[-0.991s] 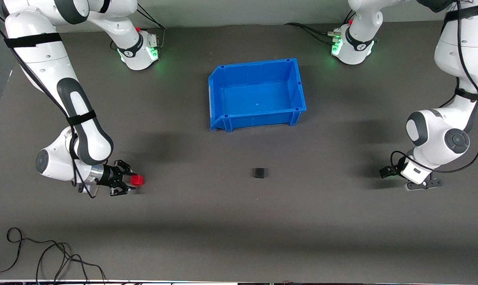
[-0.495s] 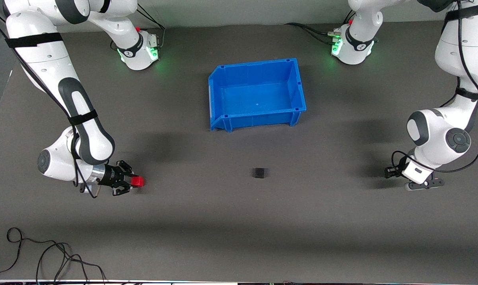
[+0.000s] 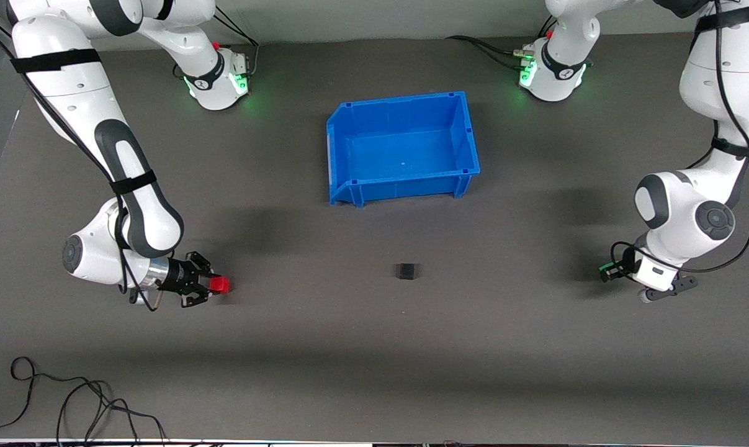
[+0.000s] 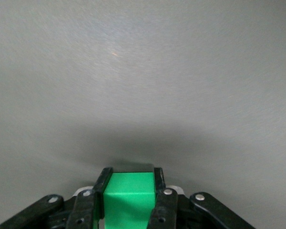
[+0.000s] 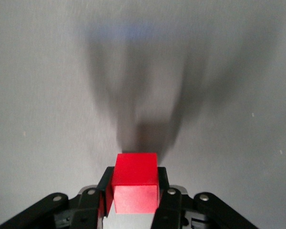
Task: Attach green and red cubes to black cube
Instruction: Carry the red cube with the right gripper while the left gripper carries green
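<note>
Evidently each arm grips its piece to carry inward: the right gripper [image 3: 211, 285] pinches the small red plastic cube [image 3: 219, 285], the left gripper [image 4: 129, 200] the green cube [image 4: 128, 195], toward the matte black cube [image 3: 406, 270] lying between them.

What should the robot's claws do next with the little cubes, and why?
Probably lift both cubes and carry them toward the small matte black cube. The right claw is shut on the small red cube, the left claw on the small green cube, and the black one sits alone on the table between them, untouched.
</note>
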{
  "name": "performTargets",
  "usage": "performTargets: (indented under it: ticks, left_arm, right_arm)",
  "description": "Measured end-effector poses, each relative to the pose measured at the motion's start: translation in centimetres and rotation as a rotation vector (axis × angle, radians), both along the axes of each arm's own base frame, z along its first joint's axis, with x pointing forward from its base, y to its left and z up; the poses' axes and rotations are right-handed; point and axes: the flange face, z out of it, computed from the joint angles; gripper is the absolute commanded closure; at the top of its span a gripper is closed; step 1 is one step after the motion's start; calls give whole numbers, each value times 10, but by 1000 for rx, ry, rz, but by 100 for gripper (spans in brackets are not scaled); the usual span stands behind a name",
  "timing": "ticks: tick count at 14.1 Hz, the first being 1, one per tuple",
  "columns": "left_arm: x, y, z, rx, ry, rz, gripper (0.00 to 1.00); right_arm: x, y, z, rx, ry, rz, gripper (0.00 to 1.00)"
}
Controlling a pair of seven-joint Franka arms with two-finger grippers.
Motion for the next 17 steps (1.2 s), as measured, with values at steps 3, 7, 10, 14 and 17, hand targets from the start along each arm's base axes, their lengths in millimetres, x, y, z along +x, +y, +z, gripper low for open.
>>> performTargets:
  ticks: [3,7,10,14,17]
  left_arm:
    - [6,-56,5,-31,2,219,100]
    - [8,-136,13,-73,2,472,100]
    - [7,-196,24,-97,22,621,100]
    - [0,-270,44,-144,85,819,100]
    - [-6,-296,41,-156,114,926,100]
  right_arm:
    - [7,8,18,20,4,10,73]
    - [11,40,39,26,9,-21,77]
    - [13,117,57,28,24,-56,80]
    - [3,227,59,23,15,-125,85]
    - [-5,293,36,19,41,-185,87]
